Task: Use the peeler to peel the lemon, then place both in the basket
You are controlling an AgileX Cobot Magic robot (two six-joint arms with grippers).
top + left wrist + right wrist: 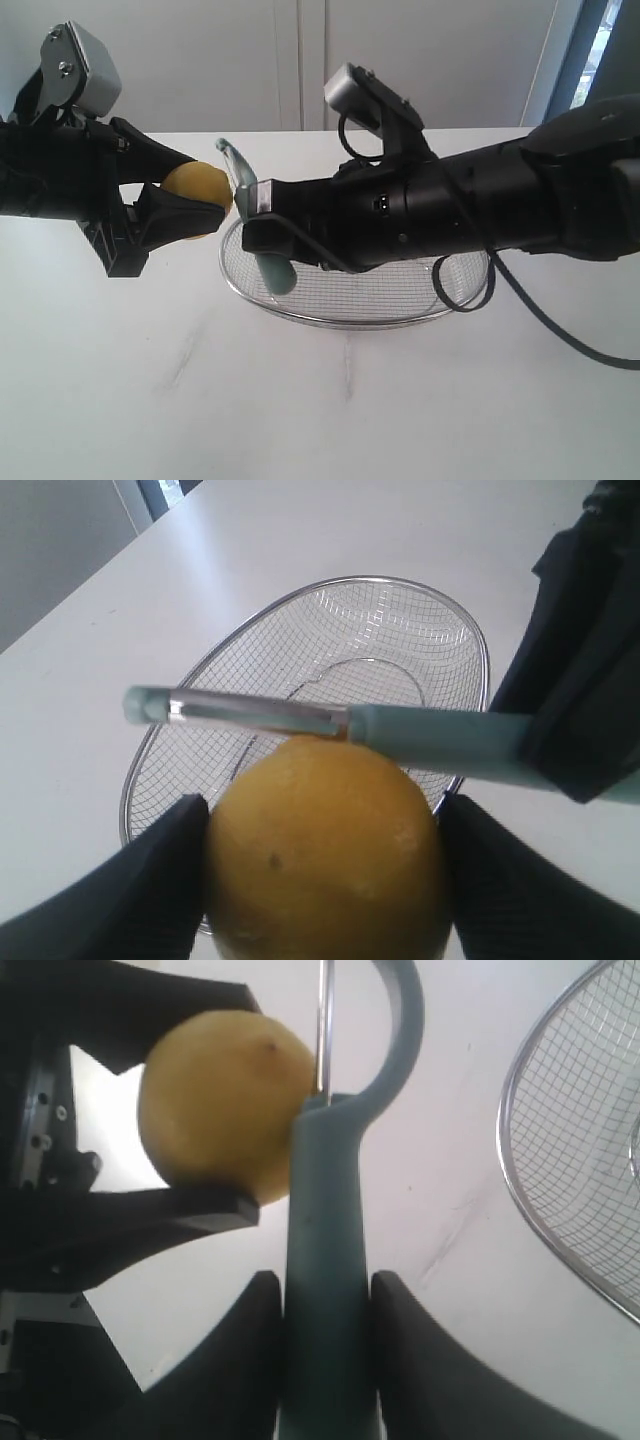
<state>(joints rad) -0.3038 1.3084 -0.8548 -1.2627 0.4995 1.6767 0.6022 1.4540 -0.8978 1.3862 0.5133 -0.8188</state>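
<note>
The yellow lemon [197,187] hangs in the air left of the basket, pinched between the black fingers of my left gripper [185,195]; in the left wrist view the lemon [325,855] fills the gap between both pads. My right gripper [262,228] is shut on the pale teal handle of the peeler [268,250], which stands roughly upright in the exterior view. In the right wrist view the peeler [328,1250] has its head and metal blade resting against the lemon [225,1105]. The blade also lies across the fruit's far side in the left wrist view, where the peeler [330,725] crosses above it.
The silver wire-mesh basket [300,312] sits on the white table below and behind the right arm, with nothing visible in it. Its rim [515,1175] shows beside the peeler in the right wrist view. A black cable [545,320] trails off the right arm.
</note>
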